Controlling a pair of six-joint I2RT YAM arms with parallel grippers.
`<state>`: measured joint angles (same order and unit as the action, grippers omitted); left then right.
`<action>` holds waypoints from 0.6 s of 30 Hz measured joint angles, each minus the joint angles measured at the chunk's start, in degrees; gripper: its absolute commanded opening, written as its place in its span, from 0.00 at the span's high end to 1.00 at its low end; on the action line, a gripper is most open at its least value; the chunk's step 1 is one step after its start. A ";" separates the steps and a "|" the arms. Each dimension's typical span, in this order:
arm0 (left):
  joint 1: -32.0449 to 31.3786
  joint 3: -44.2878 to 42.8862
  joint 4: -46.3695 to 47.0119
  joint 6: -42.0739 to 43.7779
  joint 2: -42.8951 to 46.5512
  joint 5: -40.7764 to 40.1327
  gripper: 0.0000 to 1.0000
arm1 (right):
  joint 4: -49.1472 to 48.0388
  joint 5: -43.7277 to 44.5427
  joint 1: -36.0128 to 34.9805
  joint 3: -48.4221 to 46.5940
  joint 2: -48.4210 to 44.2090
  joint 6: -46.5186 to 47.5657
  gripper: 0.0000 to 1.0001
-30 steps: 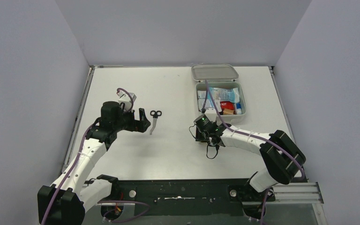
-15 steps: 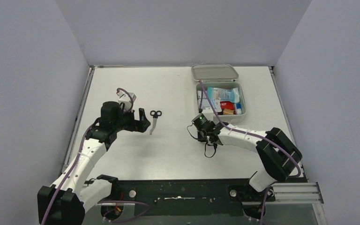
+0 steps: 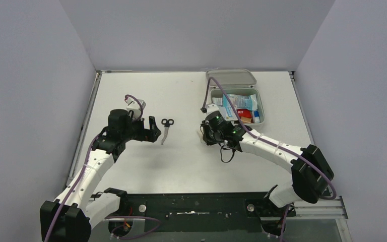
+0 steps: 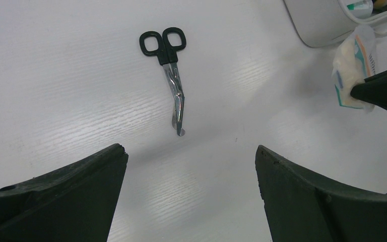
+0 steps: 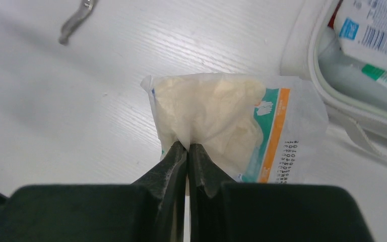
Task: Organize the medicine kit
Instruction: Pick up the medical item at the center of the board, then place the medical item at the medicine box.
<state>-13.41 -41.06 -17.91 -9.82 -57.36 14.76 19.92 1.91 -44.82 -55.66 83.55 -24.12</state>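
The medicine kit (image 3: 260,121), a pale grey box with its lid open, stands at the back right and holds packets, tubes and a red pouch; its rim shows in the right wrist view (image 5: 302,60). My right gripper (image 5: 187,147) is shut on a clear packet of cream gloves (image 5: 216,116) with a green and orange label, held just left of the kit (image 3: 207,132). Black-handled scissors (image 3: 166,129) lie on the table, ahead of my left gripper (image 3: 153,132) in the left wrist view (image 4: 169,75). My left gripper (image 4: 189,154) is open and empty.
The white table (image 3: 181,161) has a raised edge on the left (image 3: 88,116) and grey walls around it. The kit's open lid (image 3: 230,77) lies flat behind the box. A purple cable (image 3: 221,93) arches over the kit's left side.
My right gripper has lifted and moved left and back, carrying the glove packet towards the kit's left front corner. The left arm and the scissors have not moved.
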 measured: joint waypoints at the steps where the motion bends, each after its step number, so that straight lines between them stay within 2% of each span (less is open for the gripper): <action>1: 0.00 0.00 0.00 0.00 0.00 0.00 0.03 | 0.28 -1.25 0.37 -1.44 0.00 0.94 1.00; 7: 0.00 0.00 0.00 0.00 0.04 -0.22 0.03 | 1.92 -6.03 6.86 -8.63 0.00 5.44 1.00; 18: -0.04 0.00 0.04 0.00 0.20 -0.63 0.03 | 5.01 -7.69 19.02 -14.80 1.73 13.81 1.00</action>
<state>-13.45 -41.06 -17.87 -9.82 -57.17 14.13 24.93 -5.78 -25.80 -70.46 85.27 -10.31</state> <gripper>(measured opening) 0.973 0.033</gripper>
